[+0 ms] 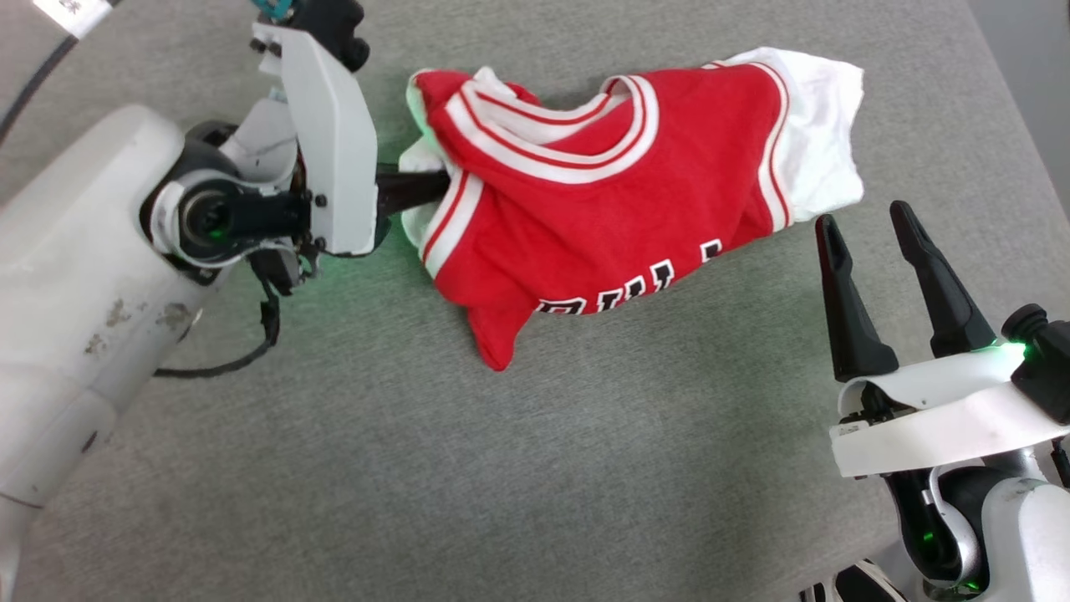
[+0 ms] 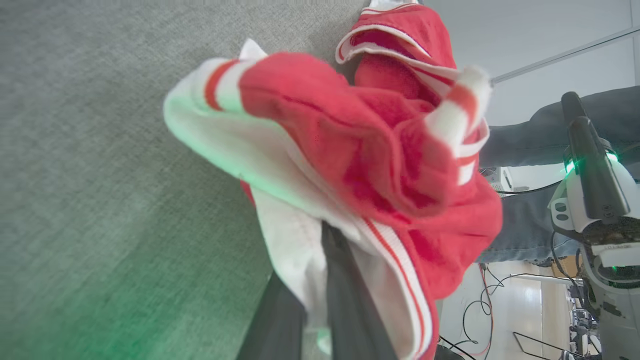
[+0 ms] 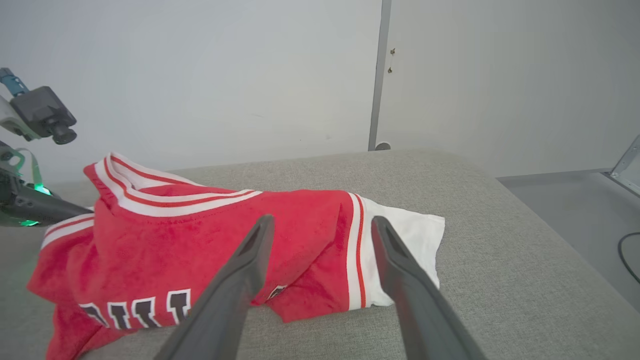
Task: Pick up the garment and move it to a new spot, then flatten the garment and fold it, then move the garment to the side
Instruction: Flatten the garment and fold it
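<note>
The garment (image 1: 602, 209), a red jersey shirt with white sleeves and striped trim, lies crumpled on the grey table, with part of its black lettering showing. My left gripper (image 1: 422, 188) reaches in from the left and is shut on the garment's left sleeve and shoulder, which is lifted slightly. In the left wrist view the dark fingers (image 2: 345, 280) pinch white and red cloth of the garment (image 2: 350, 150). My right gripper (image 1: 861, 213) stands open just right of the white right sleeve, apart from it. In the right wrist view its jaws (image 3: 322, 218) frame the garment (image 3: 200, 235).
The grey cloth-covered table (image 1: 535, 468) spreads on all sides, with its right edge (image 1: 1028, 134) close to my right arm. A pale wall and door frame (image 3: 377, 75) stand beyond the table. A person's leg in jeans (image 2: 520, 235) and floor cables (image 2: 480, 310) lie past the table.
</note>
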Controlling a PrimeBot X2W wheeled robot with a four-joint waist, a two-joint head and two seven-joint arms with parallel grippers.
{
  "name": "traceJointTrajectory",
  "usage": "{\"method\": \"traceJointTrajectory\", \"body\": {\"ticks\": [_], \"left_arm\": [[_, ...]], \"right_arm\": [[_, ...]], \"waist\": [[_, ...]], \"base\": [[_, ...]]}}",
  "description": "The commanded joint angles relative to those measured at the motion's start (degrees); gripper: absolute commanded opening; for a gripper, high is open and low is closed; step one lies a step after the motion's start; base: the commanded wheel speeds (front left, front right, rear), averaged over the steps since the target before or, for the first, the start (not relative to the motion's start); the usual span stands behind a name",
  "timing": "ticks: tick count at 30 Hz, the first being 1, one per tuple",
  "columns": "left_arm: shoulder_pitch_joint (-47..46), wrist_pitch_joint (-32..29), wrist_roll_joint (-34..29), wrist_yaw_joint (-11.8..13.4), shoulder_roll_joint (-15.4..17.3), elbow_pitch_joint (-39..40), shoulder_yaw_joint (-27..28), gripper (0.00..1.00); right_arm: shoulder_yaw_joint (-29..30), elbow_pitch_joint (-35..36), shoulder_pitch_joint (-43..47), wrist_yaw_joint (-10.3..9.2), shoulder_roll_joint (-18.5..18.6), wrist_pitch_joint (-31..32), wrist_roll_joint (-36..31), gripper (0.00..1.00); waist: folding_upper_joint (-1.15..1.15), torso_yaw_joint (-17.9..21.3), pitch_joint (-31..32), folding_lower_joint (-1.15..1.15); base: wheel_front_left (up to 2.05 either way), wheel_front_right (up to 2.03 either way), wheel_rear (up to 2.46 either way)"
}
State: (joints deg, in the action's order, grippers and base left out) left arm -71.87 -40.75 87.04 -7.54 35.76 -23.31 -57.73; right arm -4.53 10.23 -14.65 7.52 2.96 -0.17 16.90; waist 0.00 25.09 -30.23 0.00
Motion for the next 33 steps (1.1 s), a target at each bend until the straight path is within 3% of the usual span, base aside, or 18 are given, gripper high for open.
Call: {"method": "traceJointTrajectory", "body": {"ticks": [1,10,18,22,23,26,31,32,33], "left_arm": [[-0.75,0.44,-0.2,0.1,-0.31,0.29,0.19,0.0],[-3.86,3.12,-1.06,0.1,0.9,3.23,1.98,0.0],[-1.28,4.98,-3.99,0.1,9.43,6.13,0.96,0.0],[1.59,5.12,-6.43,0.37,13.42,2.17,-1.21,0.0],[2.34,5.06,-6.51,1.63,13.64,0.51,-1.65,0.0],[4.52,4.16,-7.67,2.19,14.27,-1.52,-3.66,0.0],[7.0,3.28,-6.67,1.21,14.55,-1.21,-4.56,0.0],[6.91,3.86,-6.92,1.15,14.54,-1.18,-4.41,0.04],[6.59,4.56,-7.25,1.07,14.61,-1.04,-4.2,0.41]], "right_arm": [[0.33,0.19,-0.19,-0.05,-0.14,-0.08,-0.42,1.0],[2.1,1.78,-1.34,-0.05,-0.13,2.43,-2.99,1.0],[3.14,4.24,-2.64,-0.05,-0.1,6.42,-5.7,1.0],[3.17,5.05,-3.33,-0.05,-0.09,7.91,-6.28,1.0],[3.26,5.23,-3.38,-0.05,-0.1,8.23,-6.36,1.0],[3.53,5.8,-3.29,-0.05,-0.06,9.0,-6.82,1.0],[4.09,6.71,-2.98,-0.05,-0.08,10.01,-7.34,1.0],[4.2,6.87,-3.01,-0.05,-0.08,10.14,-7.39,1.0],[4.27,7.06,-3.06,-0.05,-0.09,10.37,-7.43,1.0]], "waist": [[0.0,-1.27,0.5,0.0],[0.0,-8.58,2.15,0.0],[0.0,-16.06,3.57,0.0],[0.0,-18.08,3.67,0.0],[0.0,-18.53,3.68,0.0],[0.0,-19.4,3.55,0.0],[0.0,-20.28,3.26,0.0],[0.0,-20.44,3.24,0.0],[0.0,-20.59,3.22,0.0]], "base": [[0.0,0.0,0.0],[0.0,0.0,0.0],[0.0,0.0,0.0],[0.0,0.0,0.0],[0.0,0.0,0.0],[0.0,0.0,0.0],[0.0,0.0,0.0],[0.0,0.0,0.0],[0.0,0.0,0.0]]}}
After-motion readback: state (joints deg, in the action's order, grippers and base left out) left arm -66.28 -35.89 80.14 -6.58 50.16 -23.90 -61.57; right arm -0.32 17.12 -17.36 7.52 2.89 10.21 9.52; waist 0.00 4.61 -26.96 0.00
